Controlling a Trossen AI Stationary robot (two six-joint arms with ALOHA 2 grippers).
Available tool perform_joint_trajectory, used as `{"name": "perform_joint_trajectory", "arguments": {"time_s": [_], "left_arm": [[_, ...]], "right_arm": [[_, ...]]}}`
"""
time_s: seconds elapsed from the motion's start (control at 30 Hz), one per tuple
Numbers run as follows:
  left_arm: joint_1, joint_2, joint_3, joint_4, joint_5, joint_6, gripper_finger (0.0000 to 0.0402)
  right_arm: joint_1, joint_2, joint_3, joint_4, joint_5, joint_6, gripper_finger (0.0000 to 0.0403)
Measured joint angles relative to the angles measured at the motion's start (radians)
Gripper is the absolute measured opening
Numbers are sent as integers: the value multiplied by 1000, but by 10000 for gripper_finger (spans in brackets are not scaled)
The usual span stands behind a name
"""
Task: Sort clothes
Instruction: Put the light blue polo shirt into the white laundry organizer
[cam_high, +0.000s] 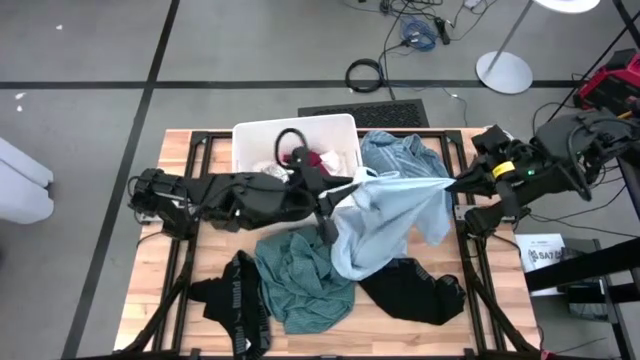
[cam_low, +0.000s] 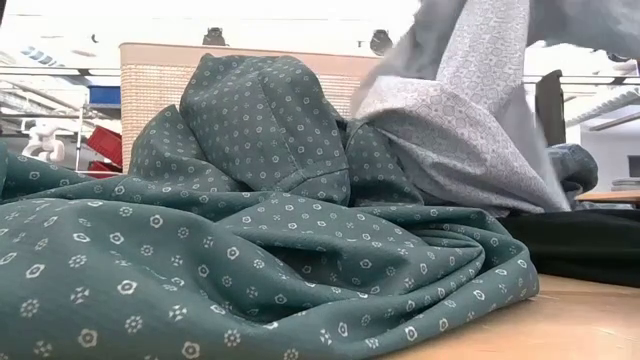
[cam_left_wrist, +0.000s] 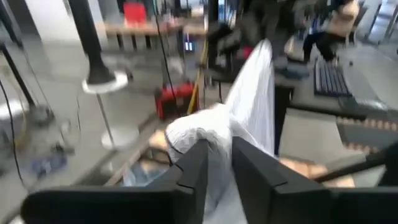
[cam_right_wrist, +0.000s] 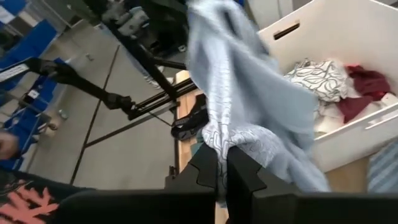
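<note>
Pale blue cloth is stretched in the air between both arms, and the white bin (cam_high: 255, 135) at the far edge of the wooden table (cam_high: 180, 275) is my landmark. The light blue shirt (cam_high: 385, 220) hangs just in front of the bin's right corner, lifted clear of the pile, its lower end trailing down onto the other clothes.

The right gripper (cam_high: 452, 183) sits to the right of the bin, fingers clenched tight on one corner of the shirt; from its own wrist camera the two dark fingers (cam_right_wrist: 205, 171) meet with the fabric bunched between them. The left gripper (cam_high: 352, 180) reaches across the front of the bin to the shirt's other end. Its fingers (cam_left_wrist: 189, 174) stand a little apart with cloth between them, and whether they grip it or have let go, I cannot tell.

Inside the bin lie a white patterned garment (cam_right_wrist: 317, 78) and a dark red one (cam_right_wrist: 360, 90), side by side.

In front of the bin, the teal dotted shirt (cam_high: 300, 280) is spread on the table under the hanging cloth. Left of it lies a black garment with white lettering (cam_high: 240, 300), right of it another black garment (cam_high: 415, 290). A second blue shirt (cam_high: 400, 155) is heaped just right of the bin.
</note>
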Motion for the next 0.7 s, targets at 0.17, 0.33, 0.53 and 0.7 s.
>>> {"name": "perform_joint_trajectory", "arguments": {"time_s": [0.17,0.33,0.53,0.7], "left_arm": [[47,0,0,-229,79,-153,142],[53,0,0,-314,96,-124,167],[72,1,-44,-201,267,-100,169],[118,2,-117,14,496,-94,169]], "right_arm": [[0,-44,0,0,-35,-3,0],[0,-98,0,54,-105,-44,0],[0,-111,0,310,-262,-150,0],[0,-82,0,629,-219,-166,0]]}}
